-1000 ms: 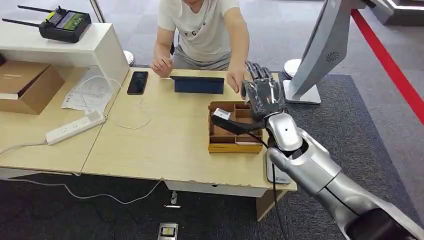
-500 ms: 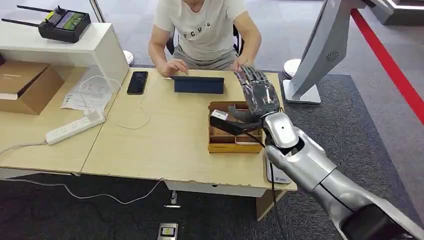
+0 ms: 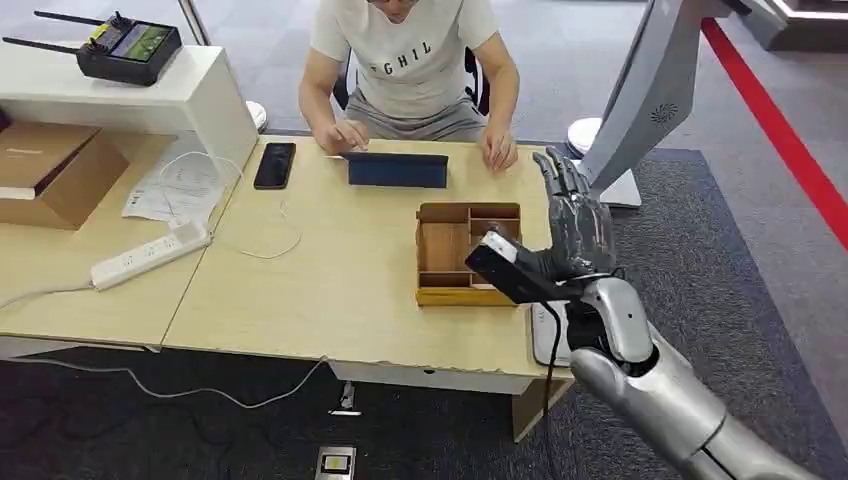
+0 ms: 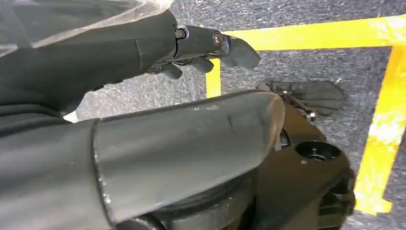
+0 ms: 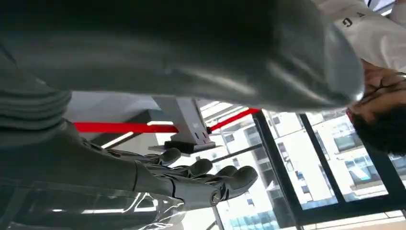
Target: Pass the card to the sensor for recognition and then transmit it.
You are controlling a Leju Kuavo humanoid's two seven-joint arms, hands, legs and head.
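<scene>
The right hand's fingers (image 3: 565, 190) stand straight and spread, pointing up and away from the robot, with nothing between them. The right hand (image 3: 578, 235) hangs above the right edge of the tabletop (image 3: 330, 290), just beside the wooden tray (image 3: 432, 296), and its silver arm (image 3: 655, 385) comes in from the lower right. A dark block with a pale end (image 3: 505, 268), fixed at the wrist, sticks out over the tray's near right corner. In the right wrist view the same fingers (image 5: 210, 179) reach out flat and apart, holding nothing.

The left hand (image 4: 143, 52) hangs over grey carpet marked with yellow tape (image 4: 383, 120); its fingers (image 4: 230, 45) are loosely stretched out, its thumb apart from them, nothing held.

I cannot tell where the card is; nothing in the tray's compartments can be made out as one. A small white device (image 3: 552, 345) lies at the tabletop's near right corner, partly behind the right wrist.

Across the tabletop a person in a pale shirt (image 3: 415, 60) sits with both hands down by a dark blue tablet (image 3: 397, 169). A black phone (image 3: 274, 165) lies to its left, with a white cable (image 3: 262, 245) and a power strip (image 3: 150, 255) further left. A grey stand (image 3: 640, 90) rises behind the right hand.
</scene>
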